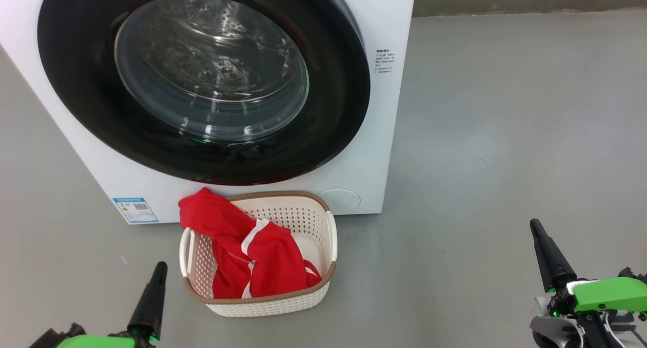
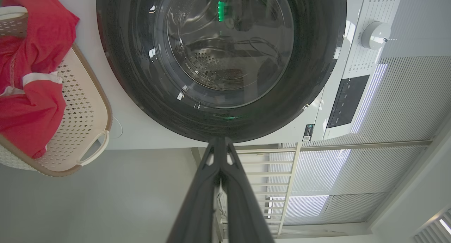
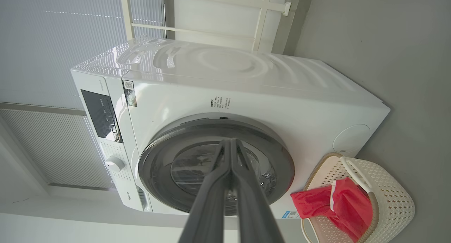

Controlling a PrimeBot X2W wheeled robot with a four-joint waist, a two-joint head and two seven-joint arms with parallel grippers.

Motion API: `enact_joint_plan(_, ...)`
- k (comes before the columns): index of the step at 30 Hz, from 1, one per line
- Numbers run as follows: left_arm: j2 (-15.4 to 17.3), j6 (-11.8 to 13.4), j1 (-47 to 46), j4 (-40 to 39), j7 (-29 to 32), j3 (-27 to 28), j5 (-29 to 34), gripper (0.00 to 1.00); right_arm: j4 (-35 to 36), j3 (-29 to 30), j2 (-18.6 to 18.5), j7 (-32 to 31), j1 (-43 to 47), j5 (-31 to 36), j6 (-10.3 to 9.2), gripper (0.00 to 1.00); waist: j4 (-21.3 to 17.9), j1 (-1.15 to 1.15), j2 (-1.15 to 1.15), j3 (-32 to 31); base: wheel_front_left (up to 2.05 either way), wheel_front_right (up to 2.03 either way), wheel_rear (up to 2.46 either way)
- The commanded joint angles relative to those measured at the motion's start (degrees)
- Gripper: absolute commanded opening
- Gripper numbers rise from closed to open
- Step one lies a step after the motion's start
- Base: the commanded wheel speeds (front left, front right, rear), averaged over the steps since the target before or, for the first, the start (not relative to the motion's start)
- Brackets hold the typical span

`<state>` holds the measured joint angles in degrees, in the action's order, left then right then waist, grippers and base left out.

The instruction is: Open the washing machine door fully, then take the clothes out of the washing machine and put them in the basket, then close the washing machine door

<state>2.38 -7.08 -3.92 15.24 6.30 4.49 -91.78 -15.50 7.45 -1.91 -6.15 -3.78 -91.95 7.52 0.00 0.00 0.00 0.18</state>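
The white washing machine (image 1: 384,110) stands ahead with its black-rimmed round door (image 1: 202,80) shut against the front; the steel drum shows through the glass. The cream basket (image 1: 308,216) sits on the floor right below the door, with red clothes (image 1: 252,257) with white stripes in it, one part draped over its far left rim. My left gripper (image 1: 160,267) is shut at the lower left, just left of the basket. My right gripper (image 1: 535,227) is shut at the lower right, well apart from the machine. In the left wrist view the door (image 2: 225,59) and basket (image 2: 88,119) show beyond the closed fingers.
Grey floor (image 1: 505,136) stretches to the right of the machine. A blue label sticker (image 1: 135,209) sits on the machine's lower left front. A round white cap (image 1: 339,198) marks its lower right corner. The control panel (image 3: 102,112) and dial (image 3: 114,163) show in the right wrist view.
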Motion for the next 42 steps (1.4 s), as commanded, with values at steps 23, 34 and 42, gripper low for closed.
enact_joint_plan(23, 0.5, -0.41, -2.26, -1.2, 0.18, 2.03, -0.39, 0.0, 1.47, -0.94, -0.97, -0.33, -2.4, -0.22, -0.03, 0.0, 0.0, 0.0, 0.0, 0.0, 0.0, 0.0, 0.0)
enact_joint_plan(34, 0.5, -0.41, -2.26, -1.2, 0.18, 2.03, -0.4, 0.0, 1.47, -0.94, -0.97, -0.33, -2.4, -0.22, -0.03, 0.0, 0.0, 0.0, 0.0, 0.0, 0.0, 0.0, 0.0)
enact_joint_plan(42, 0.5, -0.41, -2.26, -1.2, 0.18, 2.03, -0.4, 0.0, 1.47, -0.94, -0.97, -0.33, -2.4, -0.22, -0.03, 0.0, 0.0, 0.0, 0.0, 0.0, 0.0, 0.0, 0.0)
